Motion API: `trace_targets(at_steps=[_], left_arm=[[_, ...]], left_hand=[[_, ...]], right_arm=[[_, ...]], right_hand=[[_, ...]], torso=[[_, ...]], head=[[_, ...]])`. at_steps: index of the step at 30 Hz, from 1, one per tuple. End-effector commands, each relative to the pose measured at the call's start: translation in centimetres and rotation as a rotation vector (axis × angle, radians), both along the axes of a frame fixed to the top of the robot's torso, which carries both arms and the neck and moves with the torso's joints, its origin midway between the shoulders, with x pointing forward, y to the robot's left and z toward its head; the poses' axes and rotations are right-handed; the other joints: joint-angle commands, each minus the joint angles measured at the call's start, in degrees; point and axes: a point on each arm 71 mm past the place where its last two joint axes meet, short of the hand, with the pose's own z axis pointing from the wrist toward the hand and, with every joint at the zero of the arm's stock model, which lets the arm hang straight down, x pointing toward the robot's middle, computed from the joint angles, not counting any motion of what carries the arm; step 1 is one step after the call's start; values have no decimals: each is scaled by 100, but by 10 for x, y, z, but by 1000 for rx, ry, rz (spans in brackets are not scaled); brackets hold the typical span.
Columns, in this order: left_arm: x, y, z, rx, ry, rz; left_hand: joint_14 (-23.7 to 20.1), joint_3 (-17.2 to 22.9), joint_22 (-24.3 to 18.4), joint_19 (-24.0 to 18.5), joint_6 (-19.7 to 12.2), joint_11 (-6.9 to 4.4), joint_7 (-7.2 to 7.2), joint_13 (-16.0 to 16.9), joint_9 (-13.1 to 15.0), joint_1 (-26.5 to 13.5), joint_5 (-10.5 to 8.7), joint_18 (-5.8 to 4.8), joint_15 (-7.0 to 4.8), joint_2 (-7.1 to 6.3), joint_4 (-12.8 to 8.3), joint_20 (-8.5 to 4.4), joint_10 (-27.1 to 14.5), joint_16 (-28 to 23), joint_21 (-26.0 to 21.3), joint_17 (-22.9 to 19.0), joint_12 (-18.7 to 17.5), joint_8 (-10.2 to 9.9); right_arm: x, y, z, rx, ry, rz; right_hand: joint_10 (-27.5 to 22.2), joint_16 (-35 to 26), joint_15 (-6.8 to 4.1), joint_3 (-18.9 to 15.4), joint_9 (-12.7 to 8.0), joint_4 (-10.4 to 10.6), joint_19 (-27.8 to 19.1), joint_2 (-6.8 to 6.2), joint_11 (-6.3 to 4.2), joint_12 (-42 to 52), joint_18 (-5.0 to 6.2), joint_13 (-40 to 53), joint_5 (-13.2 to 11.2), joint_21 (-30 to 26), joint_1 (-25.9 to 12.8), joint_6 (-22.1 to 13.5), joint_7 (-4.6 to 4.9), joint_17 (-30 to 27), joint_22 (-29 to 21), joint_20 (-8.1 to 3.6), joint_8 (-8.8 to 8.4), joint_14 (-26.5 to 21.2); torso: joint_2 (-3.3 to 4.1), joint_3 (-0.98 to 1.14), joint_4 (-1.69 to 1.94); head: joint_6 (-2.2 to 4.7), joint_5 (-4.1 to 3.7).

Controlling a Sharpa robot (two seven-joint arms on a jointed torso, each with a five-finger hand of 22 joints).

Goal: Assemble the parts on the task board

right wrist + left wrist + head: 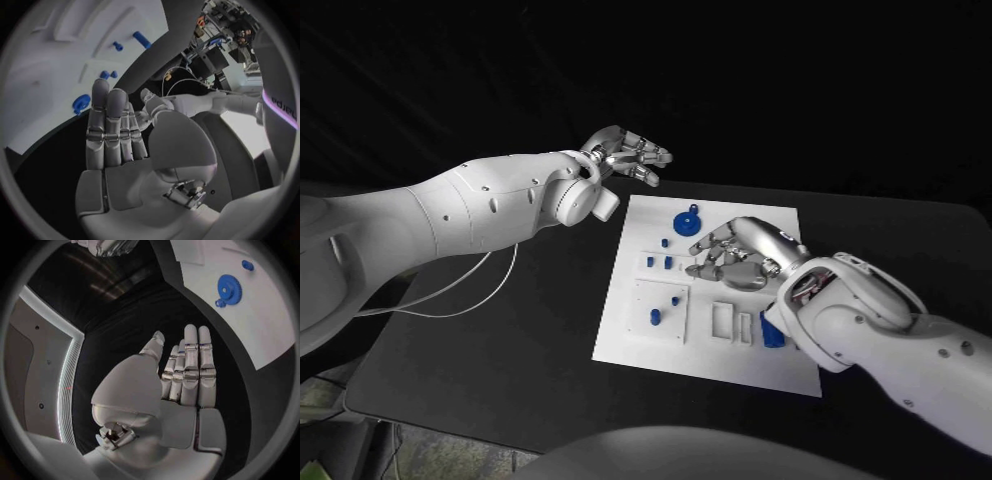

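Two empty robot hands, we note: left robot hand spread beyond the task board, right robot hand spread above it.

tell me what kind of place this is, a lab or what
Probably a robotics lab or test bench: a black table carries a white task board with small blue parts, and both hands, left hand and right hand, are empty.
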Motion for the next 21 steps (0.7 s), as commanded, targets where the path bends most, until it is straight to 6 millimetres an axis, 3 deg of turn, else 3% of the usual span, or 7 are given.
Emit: trace_targets(at_steps=[1, 4, 9, 12, 14, 18, 21], left_arm=[[0, 1, -1, -1, -6, -3], [-1, 2, -3, 0, -2, 0], [-4, 5, -11, -4, 6, -4], [-5, 7, -13, -7, 5, -3], [-6, 9, -14, -9, 4, 0], [-7, 12, -18, -19, 11, 5], [-8, 13, -20, -23, 14, 7]], left_hand=[[-22, -30, -5, 37, -32, -1, -16, 0, 5, 35, -18, -91, 7, 37, -6, 16, -12, -10, 15, -4, 0, 15], [-22, -30, -5, 37, -32, -1, -16, 0, 5, 35, -18, -91, 7, 37, -6, 16, -12, -10, 15, -4, 0, 15], [-21, -36, -7, 37, -63, 4, -3, -1, 2, 26, -15, -93, 8, 28, -5, 17, -16, -11, 14, -3, -2, 10], [-22, -39, -9, 37, -88, 5, 4, 0, 2, 24, -15, -92, 9, 19, -13, 18, -17, -11, 13, -3, -1, 11], [-22, -39, -9, 37, -89, 5, 4, 0, 2, 24, -15, -92, 9, 18, -14, 18, -17, -11, 13, -3, -1, 10], [-22, -39, -9, 37, -89, 5, 4, 0, 2, 24, -15, -92, 9, 18, -14, 18, -17, -11, 13, -3, -1, 10], [-24, -41, -12, 34, -99, 6, 6, 0, 5, 11, -17, -92, 11, 20, -20, 20, -14, -11, 10, -4, 0, 15]], right_arm=[[5, -18, -6, 47, 243, -25], [12, -42, -5, 43, 324, -68], [17, -76, -10, -22, 431, -121], [15, -89, -16, -121, 500, -135], [13, -100, -20, -198, 544, -161], [11, -116, -27, -311, 621, -211], [10, -122, -30, -355, 651, -238]], right_hand=[[-127, -7, -66, -50, 78, -103, 228, 67, -92, 636, -95, 579, 39, 18, -107, 141, -54, 5, -6, -69, 2, 52], [-385, 254, -177, -238, 609, -97, 238, 140, -222, 1782, -178, 1770, 379, 359, -291, 351, -185, 245, 134, -192, 34, 225], [-515, 681, -239, -308, 2958, 17, 239, 147, -331, 2467, -280, 3141, 491, 510, -410, 109, -378, 1123, 66, -262, 277, 134], [-497, 787, -245, -231, 3783, 182, 230, 185, -339, 2459, -293, 3403, 320, 553, -476, 4, -397, 1478, 24, -263, 271, 141], [-385, 876, -264, -1, 4071, 134, 234, 247, -372, 2578, -285, 3626, -69, 584, -385, 66, -457, 1694, 24, -270, 238, 168], [-323, 956, -252, 787, 4617, 399, 220, -61, -362, 2701, -281, 4123, -459, 697, -723, 98, -437, 2114, 56, -270, 2, 207], [-260, 1054, -237, 890, 4554, 500, 220, -130, -333, 2704, -258, 4300, -541, 769, -840, -8, -397, 2374, 100, -257, -13, 246]], torso=[[-42, 0, -30], [-73, 4, -53], [-132, 4, -92], [-154, 8, -113], [-164, 11, -125], [-200, 14, -143], [-216, 15, -142]], head=[[26, -81], [53, -201], [61, -384], [59, -430], [62, -429], [48, -478], [41, -526]])
